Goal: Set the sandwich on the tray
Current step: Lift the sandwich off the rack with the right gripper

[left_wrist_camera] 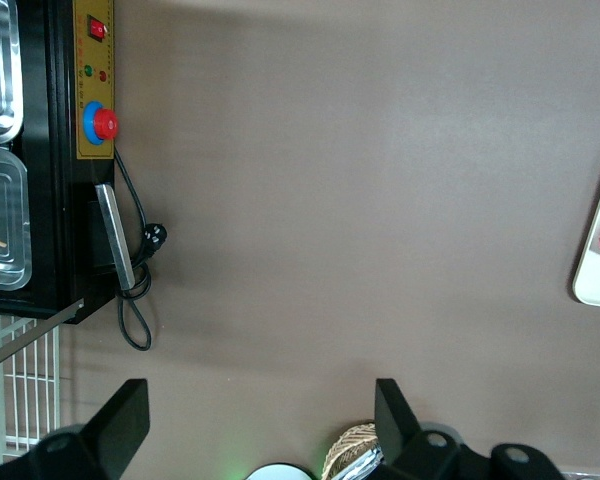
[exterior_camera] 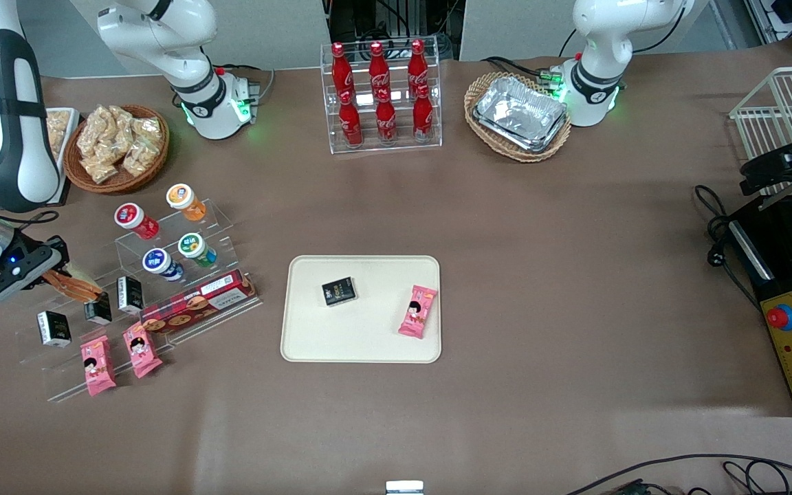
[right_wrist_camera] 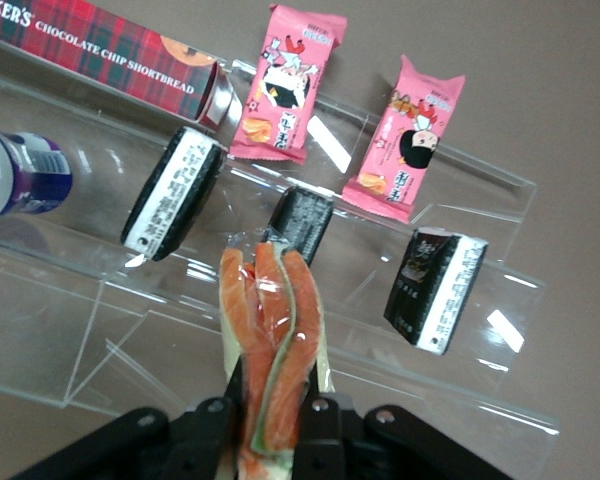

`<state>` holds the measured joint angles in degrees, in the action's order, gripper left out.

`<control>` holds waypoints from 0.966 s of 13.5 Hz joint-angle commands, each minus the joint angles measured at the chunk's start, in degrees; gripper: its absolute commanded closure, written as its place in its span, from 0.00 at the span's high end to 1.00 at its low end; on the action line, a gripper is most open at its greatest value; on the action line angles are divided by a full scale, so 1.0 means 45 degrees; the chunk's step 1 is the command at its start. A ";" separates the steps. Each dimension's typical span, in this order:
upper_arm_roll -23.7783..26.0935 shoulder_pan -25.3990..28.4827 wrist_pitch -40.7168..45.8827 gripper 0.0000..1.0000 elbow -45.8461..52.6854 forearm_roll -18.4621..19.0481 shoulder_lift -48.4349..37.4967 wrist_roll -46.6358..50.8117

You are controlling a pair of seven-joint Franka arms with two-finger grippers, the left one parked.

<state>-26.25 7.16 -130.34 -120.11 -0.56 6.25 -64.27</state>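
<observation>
The sandwich (right_wrist_camera: 271, 340), a clear-wrapped wedge with orange and green filling, sits between the two fingers of my right gripper (right_wrist_camera: 273, 400), which is shut on it. In the front view the gripper (exterior_camera: 59, 275) holds the sandwich (exterior_camera: 74, 285) just above the clear acrylic snack stand (exterior_camera: 128, 302), toward the working arm's end of the table. The cream-beige tray (exterior_camera: 361, 344) lies flat at mid-table, apart from the gripper. On it rest a small black packet (exterior_camera: 338, 291) and a pink snack packet (exterior_camera: 418, 311).
The stand carries black packets (right_wrist_camera: 170, 205), pink snack packets (right_wrist_camera: 285, 85), a red biscuit box (exterior_camera: 196, 300) and small jars (exterior_camera: 162, 263). A wicker snack basket (exterior_camera: 117, 148), a cola bottle rack (exterior_camera: 382, 96), a basket of foil trays (exterior_camera: 518, 115) and a black machine (exterior_camera: 791, 302) stand around.
</observation>
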 commanded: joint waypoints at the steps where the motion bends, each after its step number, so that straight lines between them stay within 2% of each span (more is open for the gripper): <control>1: -0.0046 -0.0068 0.0871 0.05 0.1178 0.0047 -0.0235 0.0470; 5: 0.0051 0.0127 0.4310 0.05 0.4167 0.0085 0.0077 0.4155; 13: 0.0071 0.2995 0.6269 0.05 0.5226 0.0007 0.0057 1.3881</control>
<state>-25.54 17.27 -104.94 -99.28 -0.60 5.49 -14.11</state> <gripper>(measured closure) 0.819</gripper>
